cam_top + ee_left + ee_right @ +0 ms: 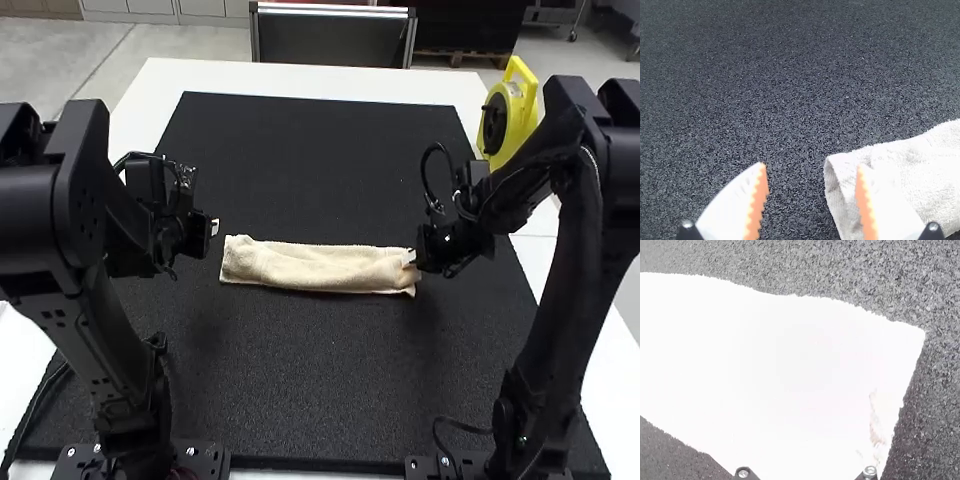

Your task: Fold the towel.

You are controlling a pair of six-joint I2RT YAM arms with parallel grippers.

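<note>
The cream towel [315, 267] lies as a long, narrow strip across the middle of the dark mat, somewhat rumpled. My left gripper [214, 228] is just beyond the strip's left end. In the left wrist view, my left gripper [811, 197] stands open, one finger overlapping the end of the towel [915, 175] and the other over bare mat. My right gripper [409, 258] is at the strip's right end. In the right wrist view, the towel [790, 355] is very bright around my right gripper [806, 472], so its hold on the cloth cannot be made out.
The dark mat [320, 150] covers most of the white table [280, 76]. A yellow reel [510, 115] stands at the table's right side, close behind the right arm. Loose cables hang by both arms.
</note>
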